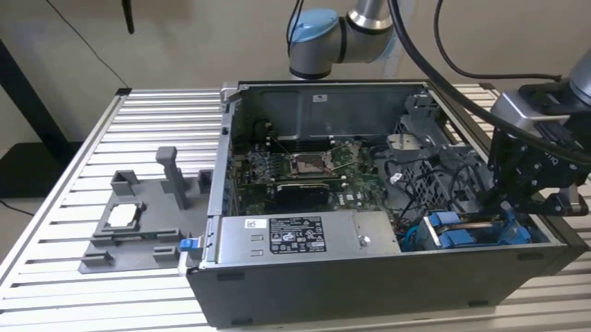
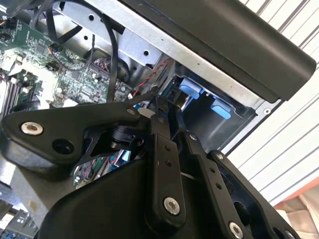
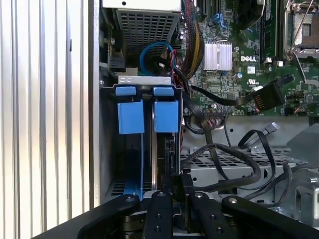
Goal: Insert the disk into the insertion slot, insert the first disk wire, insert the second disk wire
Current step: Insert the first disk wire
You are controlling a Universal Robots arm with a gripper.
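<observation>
First wrist view showed the disk (image 3: 167,149) standing on edge inside the slot (image 3: 105,149), a dark narrow strip running from the gripper (image 3: 175,191) toward the two blue tabs (image 3: 130,117) at the far end. Its long axis lay along the slot, parallel to the outer wall of the computer case (image 1: 369,283), with its broad faces upright and hidden by the bay walls. Exterior view placed the slot at the front corner of the case on that view's right, and the gripper (image 1: 506,207) reached down into it from above.

The gripper was drawn narrow and appeared to pinch the near end of the disk, though the contact itself was shadowed.

By my judgement the disk was dense and rigid for its size, with smooth metal faces that would slip under a light pinch. Its plastic frame would give the surer hold, and the thin end edges suit narrow fingers. The connector end looked the delicate part and should take no squeeze or knock.

A loose black wire (image 3: 264,94) with a plug lay over the circuit board (image 3: 234,74), well apart from the disk.
</observation>
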